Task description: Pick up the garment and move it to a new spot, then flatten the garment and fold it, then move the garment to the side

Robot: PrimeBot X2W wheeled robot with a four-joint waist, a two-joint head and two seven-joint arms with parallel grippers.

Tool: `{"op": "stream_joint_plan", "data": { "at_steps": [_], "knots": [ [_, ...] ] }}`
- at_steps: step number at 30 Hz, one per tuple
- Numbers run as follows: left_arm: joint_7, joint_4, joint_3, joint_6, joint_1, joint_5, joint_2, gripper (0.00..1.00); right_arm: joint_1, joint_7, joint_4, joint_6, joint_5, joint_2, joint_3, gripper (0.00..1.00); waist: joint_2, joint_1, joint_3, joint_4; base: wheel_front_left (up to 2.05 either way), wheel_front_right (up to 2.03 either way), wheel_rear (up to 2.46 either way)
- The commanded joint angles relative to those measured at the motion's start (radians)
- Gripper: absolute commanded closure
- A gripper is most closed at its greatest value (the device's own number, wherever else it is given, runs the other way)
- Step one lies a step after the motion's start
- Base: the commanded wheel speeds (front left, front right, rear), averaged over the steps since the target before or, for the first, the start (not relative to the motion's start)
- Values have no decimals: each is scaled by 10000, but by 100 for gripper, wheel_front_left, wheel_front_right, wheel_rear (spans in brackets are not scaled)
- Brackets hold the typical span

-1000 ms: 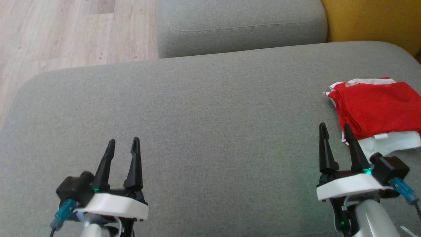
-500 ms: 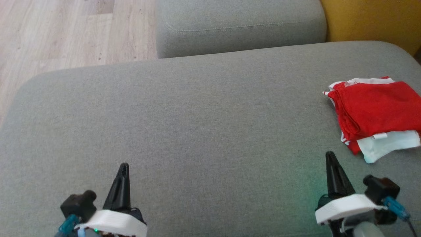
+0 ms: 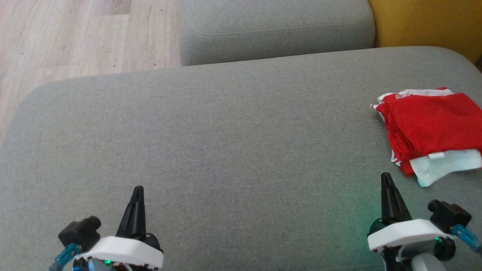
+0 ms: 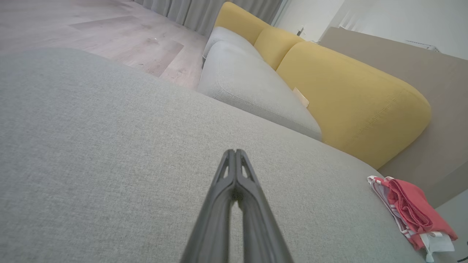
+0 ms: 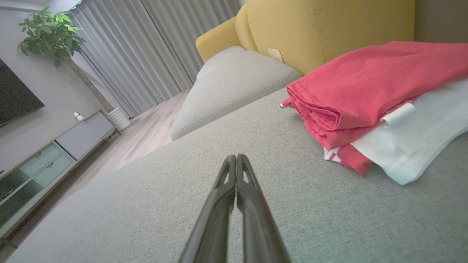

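The garment (image 3: 429,124) is red with white parts and lies folded at the right edge of the grey sofa seat (image 3: 233,143); it also appears as the garment (image 5: 369,91) and the garment (image 4: 411,210). My left gripper (image 3: 138,188) sits at the lower left, shut, with nothing in it, above bare cushion; its tips (image 4: 234,151) press together. My right gripper (image 3: 385,176) sits at the lower right, shut and empty, a short way in front of and left of the garment; its tips (image 5: 236,157) touch each other.
A second grey cushion (image 3: 275,30) lies beyond the seat, with a yellow backrest (image 3: 425,22) at the far right. Wooden floor (image 3: 75,37) runs past the seat's left edge. A cabinet (image 5: 55,153), curtains and a plant (image 5: 47,33) stand farther off.
Both grippers have closed from open and drawn back toward the bottom of the head view. The garment has not moved.
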Motion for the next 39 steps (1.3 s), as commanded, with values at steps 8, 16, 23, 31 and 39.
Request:
{"op": "stream_joint_plan", "data": {
  "at_steps": [8,16,23,31,39],
  "knots": [
    [239,-184,293,-113,-663,-923,109,100,-567,244,-454,-2,948,-26,-120,100,0,0,19,14,0,0,0],
    [442,-122,433,-180,-770,-1761,137,100,-594,472,-529,-2,1794,-30,-225,100,0,0,39,28,0,0,0],
    [624,-67,562,-239,-859,-2488,157,100,-618,673,-595,-3,2533,-34,-317,100,0,0,56,40,0,0,0],
    [836,1,714,-305,-964,-3315,176,100,-646,902,-670,-4,3377,-37,-423,100,0,0,76,54,0,0,0],
    [1054,71,872,-371,-1070,-4138,191,100,-673,1132,-745,-4,4221,-41,-530,100,0,0,95,68,0,0,0]
  ]
}}
